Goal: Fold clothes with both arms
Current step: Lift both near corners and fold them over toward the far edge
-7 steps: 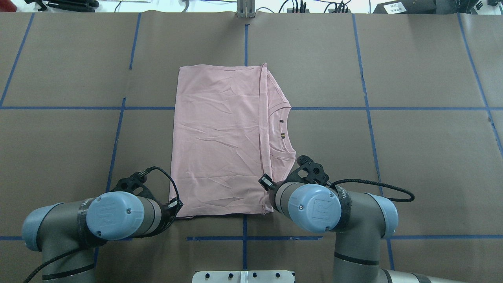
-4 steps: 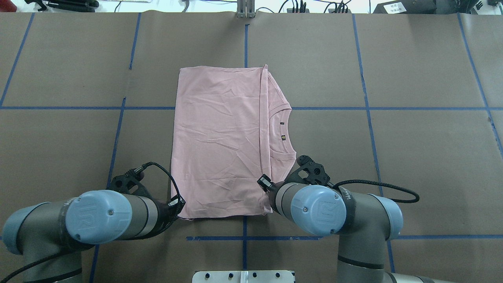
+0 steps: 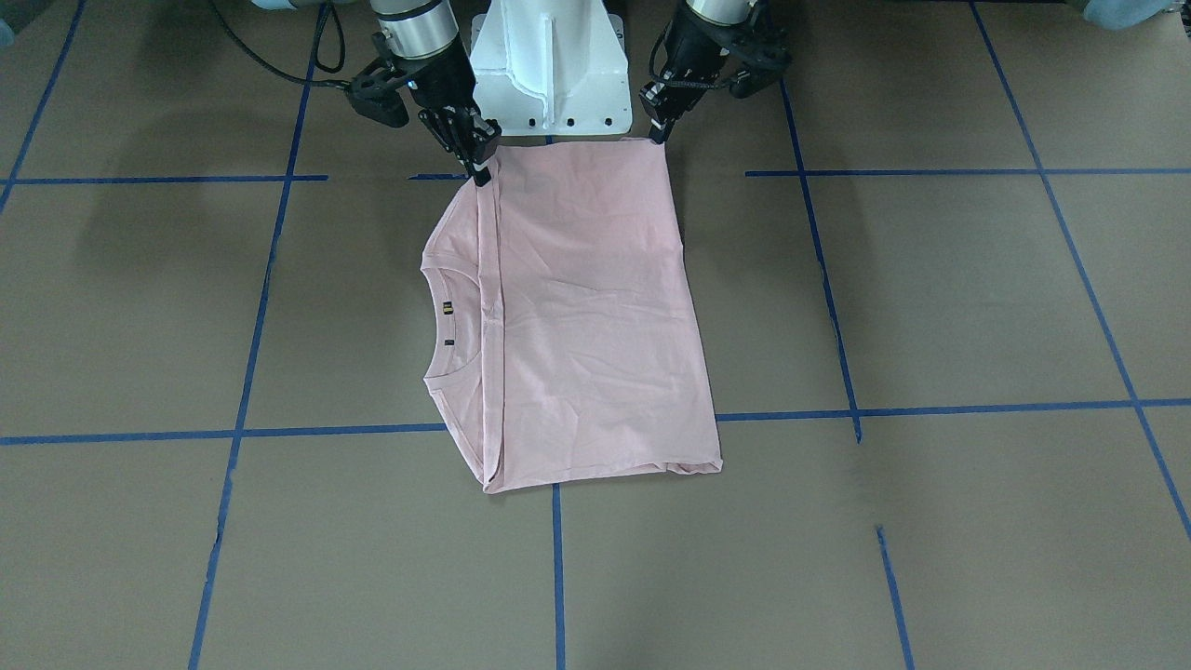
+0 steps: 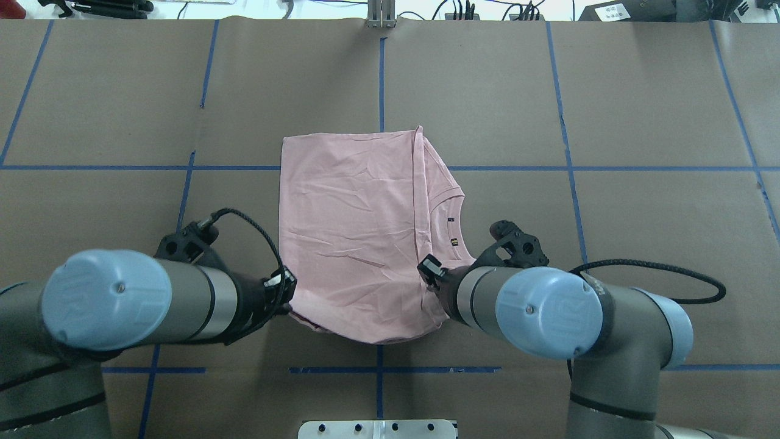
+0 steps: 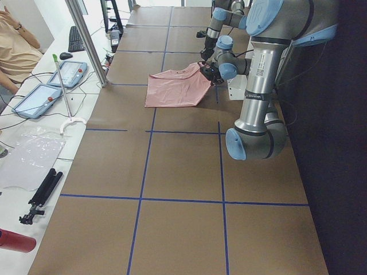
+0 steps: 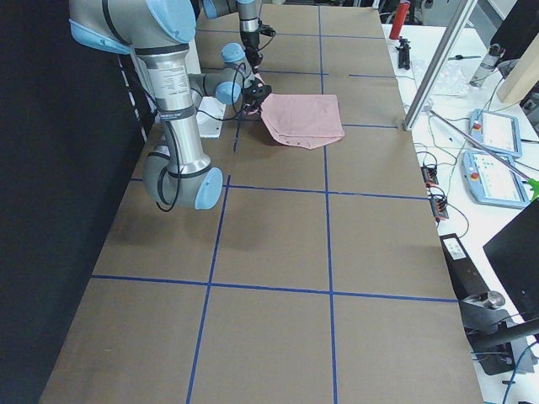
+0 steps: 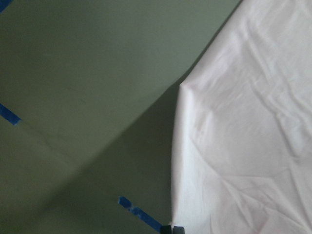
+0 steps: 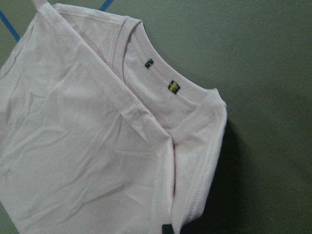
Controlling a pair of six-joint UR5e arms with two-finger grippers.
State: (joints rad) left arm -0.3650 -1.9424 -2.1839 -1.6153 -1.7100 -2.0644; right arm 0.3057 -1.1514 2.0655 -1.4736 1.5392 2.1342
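Note:
The pale pink T-shirt (image 4: 353,225) lies folded into a rectangle, plain side up, with the ribbed collar (image 4: 454,225) and its small tags showing at the right. The Snoopy print is hidden. My left gripper (image 4: 286,299) is shut on the shirt's near left corner. My right gripper (image 4: 434,279) is shut on the near right corner, by the collar. The near edge hangs raised and sags between them; the far part rests on the table. In the front-facing view the left gripper (image 3: 657,130) and right gripper (image 3: 479,167) pinch the shirt (image 3: 595,307) at its top corners. The right wrist view shows the collar (image 8: 161,92).
The brown table (image 4: 640,244) is marked with blue tape lines (image 4: 609,168). The white pedestal base (image 3: 549,65) stands just behind the shirt's near edge. Teach pendants (image 5: 43,97) and a metal pole (image 5: 86,40) are on the operators' side, beyond the table's far edge.
Both arms have risen, lifting the shirt's near edge. The shirt's far edge has slid toward the robot and the near edge now sags between the grippers.

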